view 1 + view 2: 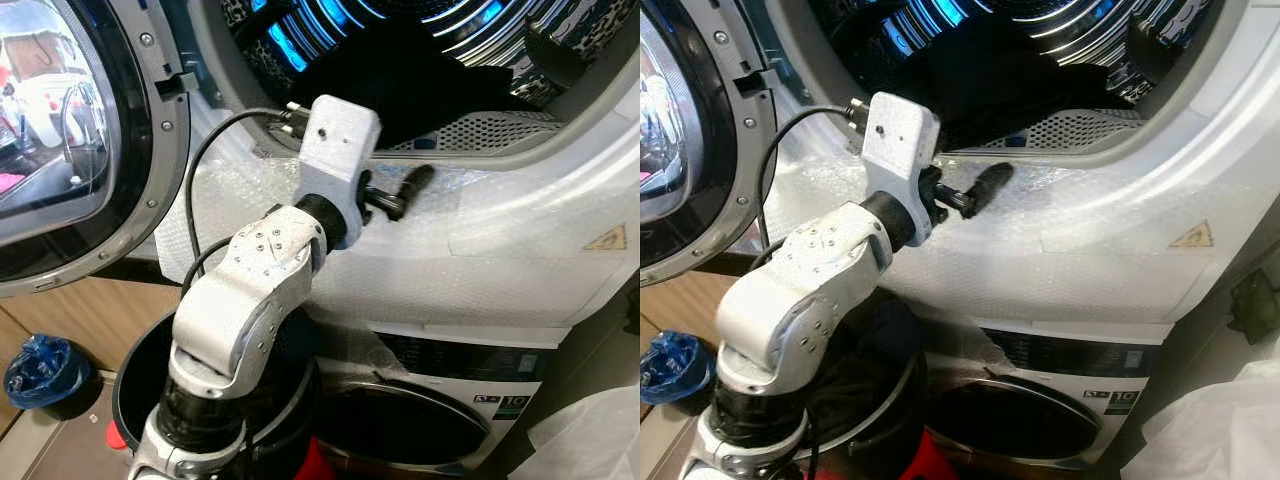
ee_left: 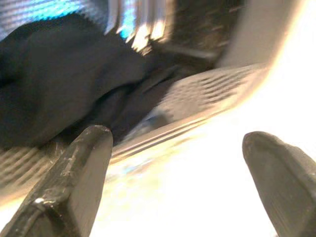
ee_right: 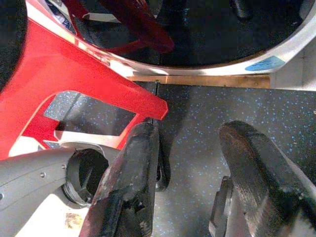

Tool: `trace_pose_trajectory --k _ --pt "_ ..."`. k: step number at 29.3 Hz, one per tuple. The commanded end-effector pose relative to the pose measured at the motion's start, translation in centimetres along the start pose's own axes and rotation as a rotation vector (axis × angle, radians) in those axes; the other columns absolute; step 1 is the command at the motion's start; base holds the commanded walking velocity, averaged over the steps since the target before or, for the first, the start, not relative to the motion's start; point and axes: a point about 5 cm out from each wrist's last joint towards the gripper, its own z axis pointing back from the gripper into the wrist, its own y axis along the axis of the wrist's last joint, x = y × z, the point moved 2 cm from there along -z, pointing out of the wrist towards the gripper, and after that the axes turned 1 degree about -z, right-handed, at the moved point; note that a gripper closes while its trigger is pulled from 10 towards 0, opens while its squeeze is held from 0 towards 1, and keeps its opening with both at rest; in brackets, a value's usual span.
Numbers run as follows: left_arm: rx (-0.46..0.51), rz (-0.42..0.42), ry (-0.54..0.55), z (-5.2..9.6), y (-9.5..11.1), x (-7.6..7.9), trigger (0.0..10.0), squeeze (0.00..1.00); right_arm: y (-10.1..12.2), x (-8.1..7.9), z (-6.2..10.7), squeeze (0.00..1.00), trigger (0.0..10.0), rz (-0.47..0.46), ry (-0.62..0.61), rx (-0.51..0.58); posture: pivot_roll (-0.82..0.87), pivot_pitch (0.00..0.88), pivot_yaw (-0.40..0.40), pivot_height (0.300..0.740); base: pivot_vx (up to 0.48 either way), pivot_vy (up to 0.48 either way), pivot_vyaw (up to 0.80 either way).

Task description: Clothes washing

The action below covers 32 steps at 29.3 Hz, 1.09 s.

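Observation:
My left gripper [image 1: 409,192] is raised to the lower rim of the upper machine's drum opening [image 1: 520,140], its fingers open and nothing between them. Just beyond it, a dark garment [image 1: 400,80] lies inside the blue-lit drum; in the left wrist view this garment [image 2: 49,94] is past the fingertips, over the perforated drum wall. The right gripper [image 3: 192,143] hangs low over the dark speckled floor, open and holding nothing.
The upper machine's round door [image 1: 60,150] stands open at the left. Bubble wrap [image 1: 480,230] covers the front panel. A black basket [image 1: 140,370] sits below my left arm, beside the lower machine [image 1: 450,400]. A red plastic frame [image 3: 74,64] is near the right gripper. A blue object [image 1: 40,370] lies on the floor at left.

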Motion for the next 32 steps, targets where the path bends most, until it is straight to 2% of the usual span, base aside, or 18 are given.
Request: trace_pose_trajectory --k 1,3,5,7,11,12,14,17,18,21,22,25,29,32 --pt "0.007 -0.014 -0.045 0.2 0.5 0.2 10.0 0.0 -0.6 -0.7 0.0 0.0 10.0 0.004 0.02 -0.026 0.12 0.032 0.148 0.74 0.0 0.0 0.0" --pt "0.0 -0.018 -0.048 0.2 0.5 0.0 10.0 0.0 -0.6 -0.7 0.0 0.0 10.0 0.004 0.02 -0.026 0.12 0.032 0.148 0.74 0.0 0.0 0.0" --pt "-0.01 -0.049 -0.031 -0.2 0.5 -1.2 10.0 0.0 -0.6 -0.6 0.1 0.0 10.0 0.005 0.019 -0.028 0.11 0.034 0.146 0.74 0.0 0.0 0.0" --pt "-0.04 -0.068 0.041 -0.8 0.5 -4.1 10.0 0.0 -0.7 -0.4 0.1 0.0 10.0 0.004 0.015 -0.031 0.11 0.034 0.145 0.74 0.0 0.0 0.0" --pt "-0.082 -0.094 0.089 -1.3 0.5 -6.5 10.0 0.0 -0.8 -0.3 0.2 0.0 10.0 0.003 0.012 -0.032 0.1 0.031 0.143 0.74 0.0 0.0 0.0" --pt "-0.096 -0.094 0.119 -1.5 0.5 -7.6 10.0 0.0 -0.8 -0.2 0.2 0.0 10.0 0.003 0.012 -0.033 0.1 0.031 0.143 0.74 0.0 0.0 0.0" --pt "-0.114 -0.053 0.129 -1.6 0.3 -8.3 10.0 0.0 -0.7 -0.2 0.1 0.0 10.0 0.003 0.011 -0.032 0.09 0.025 0.141 0.74 0.0 0.0 0.0" --pt "-0.143 -0.012 0.078 -1.6 0.0 -8.6 10.0 0.0 -0.6 -0.2 0.1 0.0 10.0 0.005 0.01 -0.03 0.09 0.025 0.141 0.74 0.0 0.0 0.0" --pt "-0.14 -0.04 -0.017 -1.5 0.1 -8.4 10.0 0.0 -0.6 -0.1 0.1 0.0 10.0 0.006 0.007 -0.027 0.08 0.024 0.14 0.74 0.0 0.0 0.0" --pt "-0.114 -0.051 -0.114 -1.4 0.6 -8.0 10.0 0.0 -0.5 0.0 0.1 0.0 10.0 0.008 0.005 -0.026 0.08 0.023 0.138 0.74 0.0 0.0 0.0" --pt "-0.107 -0.047 -0.129 -1.3 0.8 -7.9 10.0 0.0 -0.5 0.0 0.1 0.0 10.0 0.008 0.005 -0.026 0.08 0.023 0.138 0.74 0.0 0.0 0.0" --pt "-0.039 -0.149 -0.158 -1.2 2.8 -7.8 10.0 0.0 -0.6 0.0 0.1 0.0 10.0 0.011 0.007 -0.026 0.08 0.026 0.137 0.74 0.0 0.0 0.0" --pt "-0.027 -0.182 -0.176 -1.1 3.4 -7.1 10.0 0.0 -0.6 0.1 0.2 0.0 10.0 0.008 0.005 -0.024 0.07 0.026 0.137 0.74 0.0 0.0 0.0" --pt "-0.046 -0.163 -0.225 -1.0 3.1 -6.6 10.0 0.0 -0.6 0.1 0.2 0.0 10.0 0.007 0.005 -0.025 0.07 0.027 0.135 0.74 0.0 0.0 0.0"
